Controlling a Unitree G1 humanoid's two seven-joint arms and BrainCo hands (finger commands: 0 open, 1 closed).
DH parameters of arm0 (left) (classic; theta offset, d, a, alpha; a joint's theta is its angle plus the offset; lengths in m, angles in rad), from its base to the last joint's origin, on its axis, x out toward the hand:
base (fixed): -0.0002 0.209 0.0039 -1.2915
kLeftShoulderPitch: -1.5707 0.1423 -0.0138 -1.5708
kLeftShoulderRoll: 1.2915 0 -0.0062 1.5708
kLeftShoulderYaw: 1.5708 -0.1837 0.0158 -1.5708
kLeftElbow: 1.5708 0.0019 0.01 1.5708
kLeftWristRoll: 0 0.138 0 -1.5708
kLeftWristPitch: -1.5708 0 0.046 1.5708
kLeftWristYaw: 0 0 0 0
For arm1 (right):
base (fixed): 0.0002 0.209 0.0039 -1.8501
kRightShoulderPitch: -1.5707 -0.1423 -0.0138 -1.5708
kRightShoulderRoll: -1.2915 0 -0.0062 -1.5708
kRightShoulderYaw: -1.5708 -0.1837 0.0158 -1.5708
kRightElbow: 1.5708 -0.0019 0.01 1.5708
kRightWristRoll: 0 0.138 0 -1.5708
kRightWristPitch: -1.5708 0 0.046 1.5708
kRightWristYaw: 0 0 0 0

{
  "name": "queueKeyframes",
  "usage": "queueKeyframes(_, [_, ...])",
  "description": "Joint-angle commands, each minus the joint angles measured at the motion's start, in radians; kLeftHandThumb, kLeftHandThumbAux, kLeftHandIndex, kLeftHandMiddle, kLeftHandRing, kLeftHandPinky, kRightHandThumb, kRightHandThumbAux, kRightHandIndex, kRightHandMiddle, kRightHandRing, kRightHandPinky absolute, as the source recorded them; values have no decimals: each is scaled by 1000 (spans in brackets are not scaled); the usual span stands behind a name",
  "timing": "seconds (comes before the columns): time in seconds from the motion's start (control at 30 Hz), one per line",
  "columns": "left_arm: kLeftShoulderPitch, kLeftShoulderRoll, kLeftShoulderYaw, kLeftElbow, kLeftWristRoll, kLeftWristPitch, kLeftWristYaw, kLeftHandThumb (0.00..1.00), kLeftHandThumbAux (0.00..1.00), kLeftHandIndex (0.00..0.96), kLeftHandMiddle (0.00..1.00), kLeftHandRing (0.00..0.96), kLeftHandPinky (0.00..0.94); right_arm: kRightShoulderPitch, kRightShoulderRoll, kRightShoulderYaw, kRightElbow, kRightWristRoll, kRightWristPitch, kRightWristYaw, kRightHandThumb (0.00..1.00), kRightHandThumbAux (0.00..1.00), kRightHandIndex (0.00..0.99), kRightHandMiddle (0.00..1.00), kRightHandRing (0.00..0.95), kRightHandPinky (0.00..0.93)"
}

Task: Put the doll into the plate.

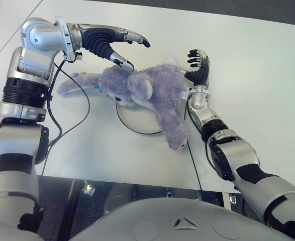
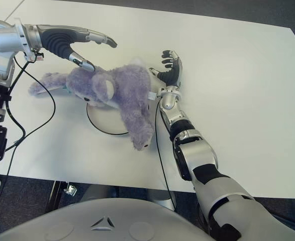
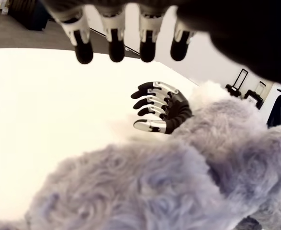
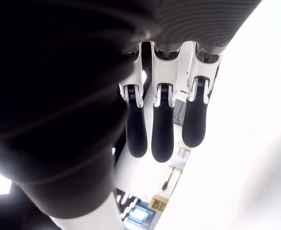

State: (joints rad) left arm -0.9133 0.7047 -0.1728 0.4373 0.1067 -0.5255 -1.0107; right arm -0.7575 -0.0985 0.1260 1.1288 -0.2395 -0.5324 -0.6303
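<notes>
Purple plush doll (image 1: 147, 98) lies sprawled across the white plate (image 1: 137, 123) at frame centre, covering most of it. Left hand (image 1: 114, 45) above doll's head, upper left, fingers extended, grasping nothing. Right hand (image 1: 198, 65) just beside doll's right side, fingers loose, empty.

Head stereo pair looking down at shared table (image 1: 248, 75), wrist cameras close behind each hand's fingers

The doll (image 1: 147, 95) is shaggy grey-lilac plush, soft and matt. The plate (image 1: 137, 123) under it looks smooth, pale and faintly glossy. The counter (image 1: 258, 75) is smooth matt white. Both hands, left hand (image 1: 109, 42) and right hand (image 1: 198, 65), show brushed silver metal with black rubbery ribbed padding.
</notes>
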Motion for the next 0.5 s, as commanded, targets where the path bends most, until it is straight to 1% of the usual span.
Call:
queueKeyframes(0.03, [-85, 93, 49, 97, -75, -14, -101, 83, 278, 0, 0, 0, 0, 397, 74, 8, 187, -15, 13, 7, 91, 998, 313, 373, 409, 420])
queueKeyframes(0.07, [-90, 96, 52, 107, -77, -13, -101, 83, 279, 0, 0, 0, 0, 397, 75, 9, 187, -15, 13, 7, 91, 998, 314, 373, 409, 423])
queueKeyframes(0.13, [-120, 84, 57, 135, -73, 20, -78, 82, 281, 0, 0, 0, 0, 398, 76, 8, 186, -14, 9, 12, 92, 998, 313, 373, 408, 419])
queueKeyframes(0.2, [-133, 79, 55, 148, -72, 30, -68, 81, 283, 0, 0, 0, 0, 398, 77, 7, 186, -13, 7, 15, 94, 998, 313, 372, 405, 412])
queueKeyframes(0.5, [-144, 76, 49, 178, -73, 13, -70, 79, 284, 0, 0, 0, 0, 395, 79, 7, 187, -13, 9, 15, 102, 998, 308, 371, 402, 412])
